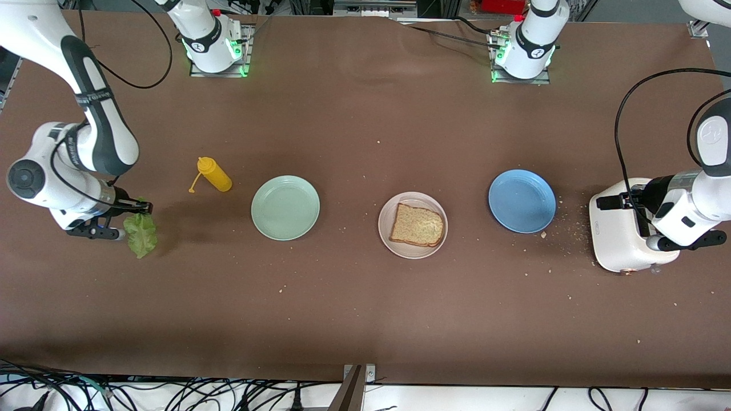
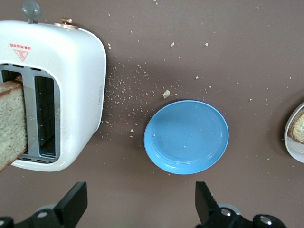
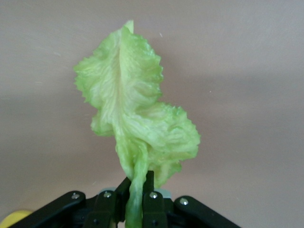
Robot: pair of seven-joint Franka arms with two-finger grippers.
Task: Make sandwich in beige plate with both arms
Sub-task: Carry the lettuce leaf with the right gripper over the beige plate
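Pinching lettuce (image 1: 141, 233), the right pincer (image 1: 134, 210) hasn't reached the bread (image 1: 417, 225); the left pincer (image 2: 141, 204) hangs spread above the toaster (image 1: 619, 228).

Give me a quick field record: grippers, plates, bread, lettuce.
right gripper: shut on lettuce leaf, over the table at the right arm's end
left gripper: open, above the toaster
beige plate: one bread slice on it
second slice: in a toaster slot
mint-green plate: empty
blue plate: empty
mustard bottle: beside the mint-green plate
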